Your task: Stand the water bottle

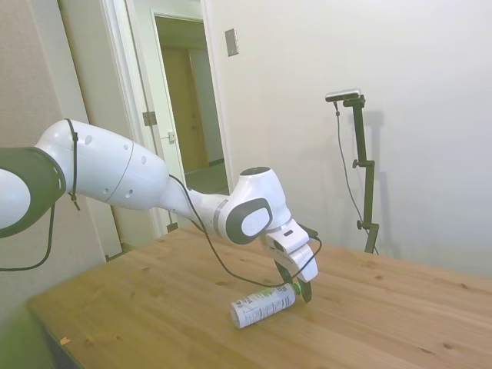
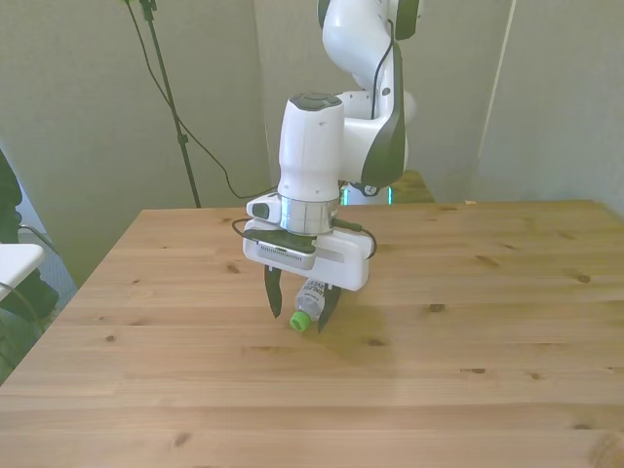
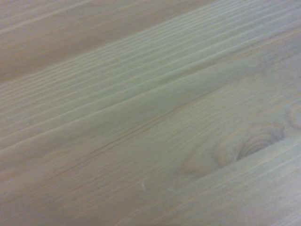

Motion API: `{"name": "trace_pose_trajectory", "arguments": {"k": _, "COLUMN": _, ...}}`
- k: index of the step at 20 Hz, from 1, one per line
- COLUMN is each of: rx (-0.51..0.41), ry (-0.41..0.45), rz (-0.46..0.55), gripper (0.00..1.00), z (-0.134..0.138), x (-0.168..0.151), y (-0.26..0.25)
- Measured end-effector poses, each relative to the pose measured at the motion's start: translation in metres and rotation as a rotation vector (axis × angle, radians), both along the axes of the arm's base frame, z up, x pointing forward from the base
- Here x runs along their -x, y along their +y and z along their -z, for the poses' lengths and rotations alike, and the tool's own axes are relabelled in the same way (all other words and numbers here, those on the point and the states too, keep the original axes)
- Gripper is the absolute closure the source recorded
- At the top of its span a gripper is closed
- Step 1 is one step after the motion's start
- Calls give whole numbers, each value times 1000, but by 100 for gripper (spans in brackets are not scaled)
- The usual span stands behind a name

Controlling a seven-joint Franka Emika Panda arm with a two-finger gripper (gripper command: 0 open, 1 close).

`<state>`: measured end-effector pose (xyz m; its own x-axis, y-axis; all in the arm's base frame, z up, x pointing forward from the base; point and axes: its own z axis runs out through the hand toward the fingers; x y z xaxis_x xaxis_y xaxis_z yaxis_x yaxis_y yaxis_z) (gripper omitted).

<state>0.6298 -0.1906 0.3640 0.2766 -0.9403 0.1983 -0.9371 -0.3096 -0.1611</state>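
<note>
The water bottle (image 1: 261,305) lies on its side on the wooden table (image 1: 154,300). It is clear, with a white printed label and a green cap. In the front view the bottle (image 2: 310,292) points its green cap toward the camera. My gripper (image 2: 302,304) is down at table level and straddles the cap end, one dark finger (image 2: 274,295) on each side. The fingers stand apart and I see no contact with the bottle. From the side, the gripper (image 1: 302,289) partly hides the cap. The wrist view holds only blurred wood grain (image 3: 141,117).
The table stretches wide around the bottle, with its front edge (image 2: 312,458) near the camera in the front view. A doorway (image 1: 181,92) and white wall stand behind the table in the side view.
</note>
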Motion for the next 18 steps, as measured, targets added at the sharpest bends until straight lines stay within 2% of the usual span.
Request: {"name": "trace_pose_trajectory", "arguments": {"k": 18, "rx": -87, "ry": 85, "rz": 55, "gripper": 100, "z": -7, "x": 2, "y": -13}}
